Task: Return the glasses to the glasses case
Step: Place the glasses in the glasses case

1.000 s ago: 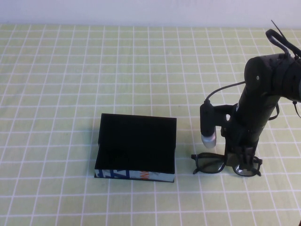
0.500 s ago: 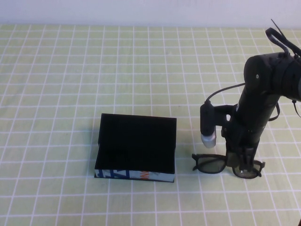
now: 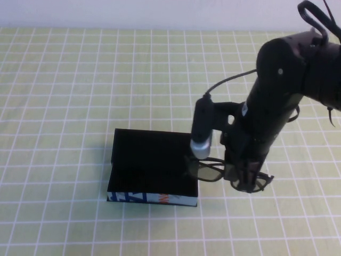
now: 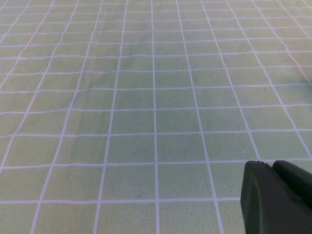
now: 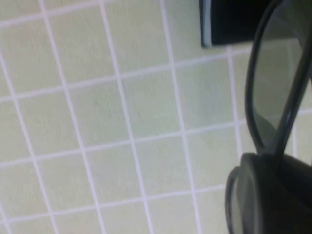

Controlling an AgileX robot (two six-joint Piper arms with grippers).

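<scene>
Shifted leftward since half a second ago: the right gripper (image 3: 246, 178) has carried the glasses (image 3: 226, 173) off the cloth and toward the glasses case (image 3: 154, 165). Nearest edge: case front, printed blue, white and orange, facing the robot; lid stands hinged open at the back. Glasses hang in the air, pinched at the right lens and bridge by the right gripper's fingers; left lens now overlaps the case's right edge, right lens still outside it. Right wrist view: dark lens rim (image 5: 273, 87) close up, case corner (image 5: 229, 24) beyond it over the green checked tablecloth (image 3: 64, 80). Left gripper (image 4: 278, 197) shows only as a dark tip in its own wrist view over bare cloth; its fingers are shut on nothing.
</scene>
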